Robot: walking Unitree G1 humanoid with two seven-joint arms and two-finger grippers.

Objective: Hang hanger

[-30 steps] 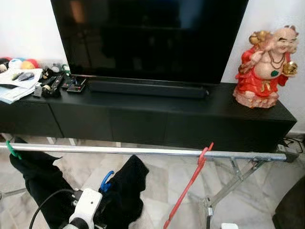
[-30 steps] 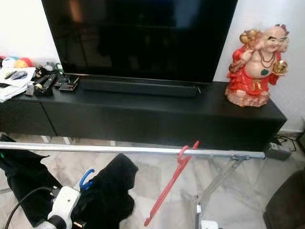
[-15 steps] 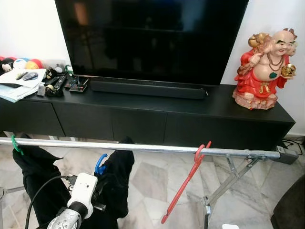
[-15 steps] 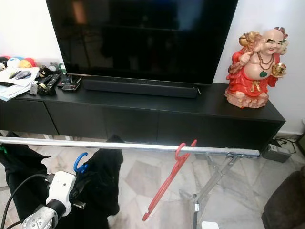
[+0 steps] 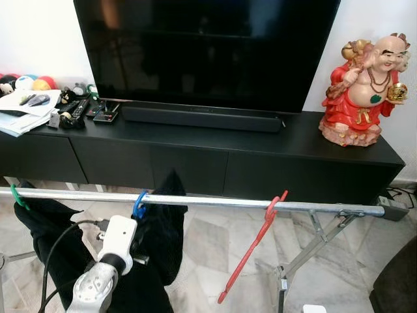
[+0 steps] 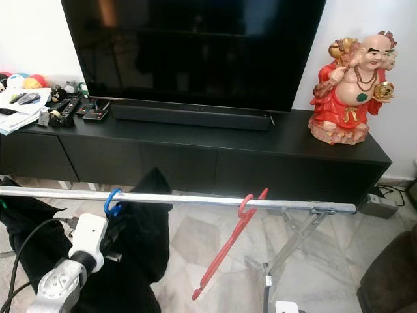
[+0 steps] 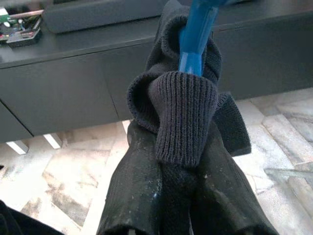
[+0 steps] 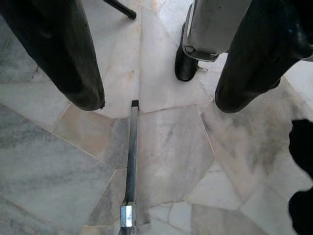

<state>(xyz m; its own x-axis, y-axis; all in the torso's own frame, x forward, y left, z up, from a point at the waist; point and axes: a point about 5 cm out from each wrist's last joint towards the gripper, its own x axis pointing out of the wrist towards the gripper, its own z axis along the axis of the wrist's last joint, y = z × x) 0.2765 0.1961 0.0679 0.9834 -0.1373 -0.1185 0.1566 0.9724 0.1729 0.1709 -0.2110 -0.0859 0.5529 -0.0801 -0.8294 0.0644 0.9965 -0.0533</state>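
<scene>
- The metal rail (image 5: 215, 202) runs across the room in front of the black TV cabinet (image 5: 195, 163), and I place everything else by it.
- The blue hanger (image 5: 139, 204) has its hook curled over the rail, towards the rail's left half, with a black garment (image 5: 159, 241) draped from it and hanging below the rail.
- The left gripper (image 7: 181, 196) sits just under the rail at that spot — from its wrist camera the two black fingers (image 7: 132, 196) are pressed together on the bunched knit collar of the garment, with the blue neck of the hanger rising just above them.
- So the claw is clamped on the cloth around the hanger rather than on bare plastic, as far as I can make out.
- Further right along the rail a red hanger (image 5: 254, 251) hangs empty and tilted; at the far left end a green hook (image 5: 18, 197) holds another dark garment (image 5: 45, 241).
- The right gripper (image 8: 161, 54) hangs idle below the rail over the marble floor (image 8: 166, 161), its fingers spread apart.
- My judgement: the hanging is nearly done — the hook looks seated on the rail. What is left is to let go and draw the arm down, checking that the hanger stays put.
</scene>
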